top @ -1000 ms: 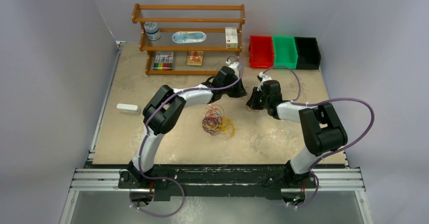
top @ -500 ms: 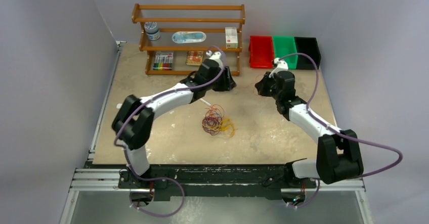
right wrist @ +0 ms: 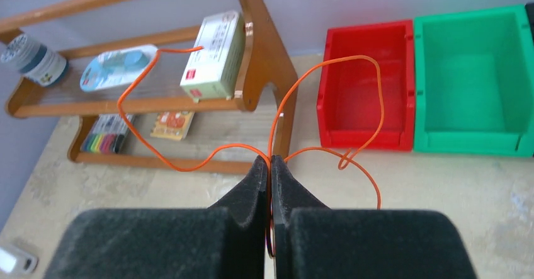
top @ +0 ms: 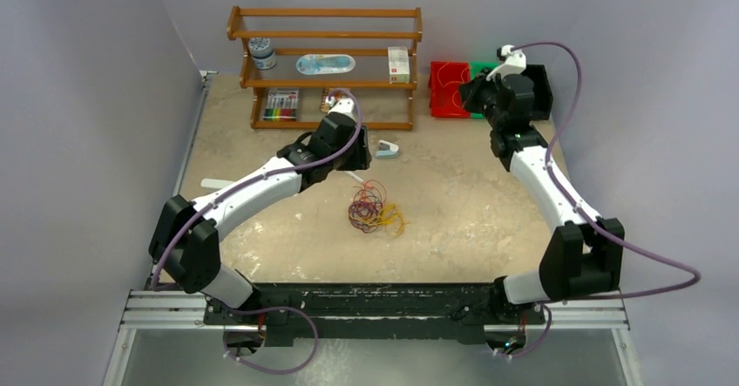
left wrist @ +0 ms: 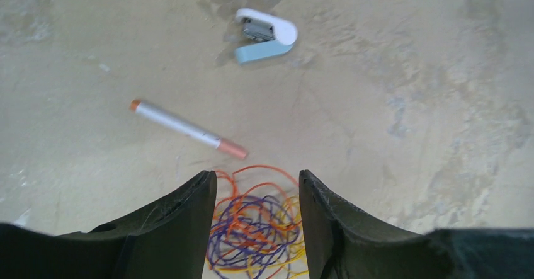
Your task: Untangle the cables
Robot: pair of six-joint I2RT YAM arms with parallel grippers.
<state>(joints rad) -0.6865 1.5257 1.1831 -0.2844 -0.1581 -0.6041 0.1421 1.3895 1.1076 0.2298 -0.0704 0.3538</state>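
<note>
Pinching one thin orange wire (right wrist: pixel 359 56), the right gripper (right wrist: pixel 271 165) holds it raised before the red plastic bin (right wrist: pixel 365 36); the left gripper (left wrist: pixel 255 175) hangs parted over the orange-yellow-purple wire tangle (left wrist: pixel 255 235) on the beige table (top: pixel 471 194).

The top view looks down from above and behind the arm bases over the whole desk (top: pixel 488 220), out to the shelf (top: pixel 324 35) at its far edge. The left wrist view hangs close over the desk, facing steeply down at the cables (left wrist: pixel 255 228), pen (left wrist: pixel 187 130) and stapler (left wrist: pixel 267 34), which all appear small in the top view. The right wrist view faces the far edge from nearby, sharing the shelf, red bin (right wrist: pixel 365 90) and green bin (right wrist: pixel 472 84) with the top view.
</note>
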